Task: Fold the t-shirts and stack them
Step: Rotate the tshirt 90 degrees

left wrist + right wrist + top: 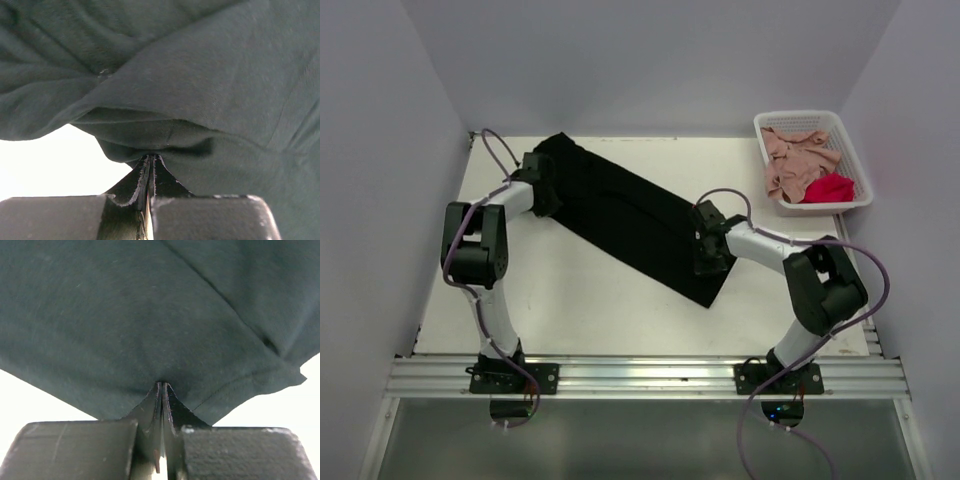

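The black t-shirt (620,215) lies as a long diagonal band across the white table, from far left to near right. My left gripper (542,190) is shut on its far-left end; in the left wrist view (151,157) the closed jaws pinch a bunched fold of black cloth (200,75). My right gripper (708,250) is shut on its near-right end; in the right wrist view (161,385) the closed jaws pinch the cloth edge (125,315). A dusty pink shirt (798,160) and a bright red shirt (828,188) lie crumpled in the basket.
The white lattice basket (860,165) stands at the table's far right corner. Grey walls close in on both sides and the back. An aluminium rail (640,375) runs along the near edge with both arm bases on it.
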Available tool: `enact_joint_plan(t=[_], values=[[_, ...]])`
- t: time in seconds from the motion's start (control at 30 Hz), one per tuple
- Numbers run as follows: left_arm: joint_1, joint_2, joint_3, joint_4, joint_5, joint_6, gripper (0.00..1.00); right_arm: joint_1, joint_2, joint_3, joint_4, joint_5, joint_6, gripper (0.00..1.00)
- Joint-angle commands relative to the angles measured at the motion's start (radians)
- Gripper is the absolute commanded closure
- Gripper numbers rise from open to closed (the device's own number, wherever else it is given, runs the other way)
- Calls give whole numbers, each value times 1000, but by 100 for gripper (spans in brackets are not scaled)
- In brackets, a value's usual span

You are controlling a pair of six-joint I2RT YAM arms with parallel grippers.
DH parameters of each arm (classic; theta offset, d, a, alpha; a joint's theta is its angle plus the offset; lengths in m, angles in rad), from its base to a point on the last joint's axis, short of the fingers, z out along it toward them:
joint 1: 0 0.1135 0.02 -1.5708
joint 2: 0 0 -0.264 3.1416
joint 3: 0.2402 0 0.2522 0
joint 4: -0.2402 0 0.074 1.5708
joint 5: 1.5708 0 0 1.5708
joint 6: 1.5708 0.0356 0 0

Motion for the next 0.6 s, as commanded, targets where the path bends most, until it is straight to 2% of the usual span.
enact_joint_plan(t=[0.0,0.23,0.33,0.57], values=[[31,75,57,-31,-16,38,100,48,-26,-80,-76,-102,26,100],[31,134,126,-18,48,64,100,207,-72,-149,-31,-186,103,100],[31,167,177,-13,97,101,100,272,-84,-176,33,-269,150,100],[31,254,304,4,237,161,100,442,-23,-147,127,-306,229,100]])
